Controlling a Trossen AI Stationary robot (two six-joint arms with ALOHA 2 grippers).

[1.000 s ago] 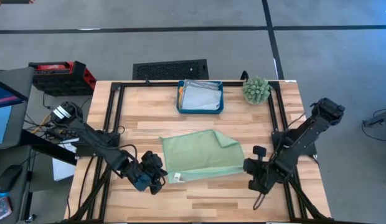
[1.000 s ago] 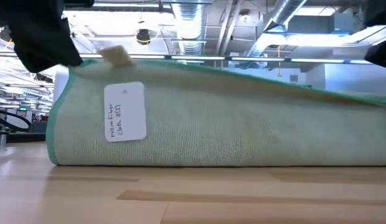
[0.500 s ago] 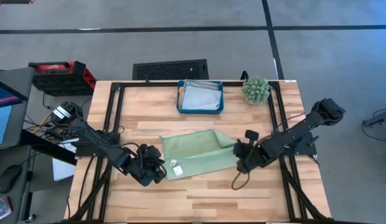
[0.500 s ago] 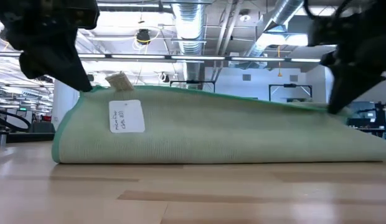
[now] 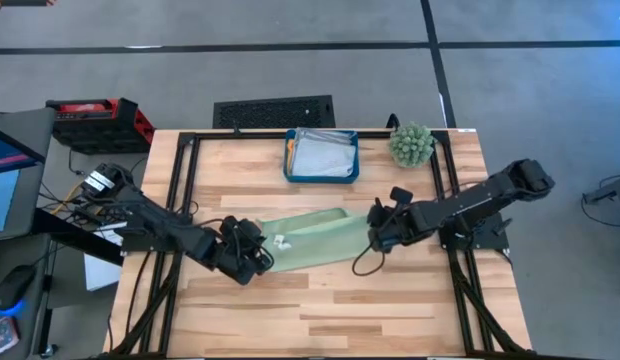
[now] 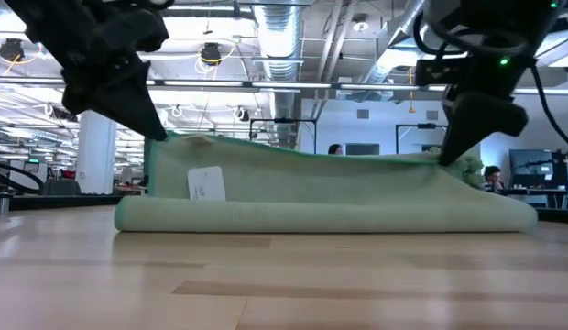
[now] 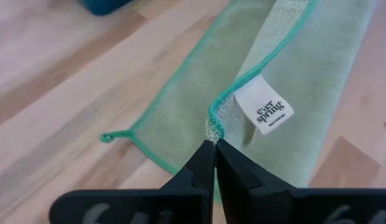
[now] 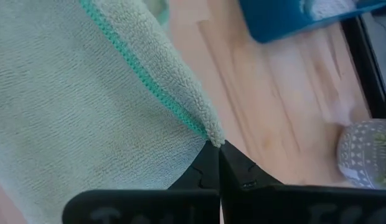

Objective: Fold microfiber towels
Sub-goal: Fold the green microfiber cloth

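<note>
A light green towel [image 5: 315,240] is seen spread across the middle of the wooden worktop [image 5: 320,305], doubled over into a long band with its fold along the near side. Its teal-stitched edge is held up at both ends in the low view, so that the upper layer stands raised above the lower one.

The left claw [image 5: 260,258] is found at the towel's left end. In the left wrist view its fingers [image 7: 202,171] are pressed together on the hemmed corner, right beside a white printed label [image 7: 264,109] sewn to that edge. A second corner of the lower layer is seen lying flat on the wood nearby.

The right claw [image 5: 376,232] is placed at the towel's right end. In the right wrist view its fingers [image 8: 233,168] are pinched shut on the fluffy corner of the upper layer.

A teal tray [image 5: 321,177] is set at the far middle of the worktop, well apart from the green towel, and pale grey-blue towels [image 5: 322,154] are seen lying in it. A spiky green plant [image 5: 411,143] stands just to the tray's right, near the far right corner.
</note>
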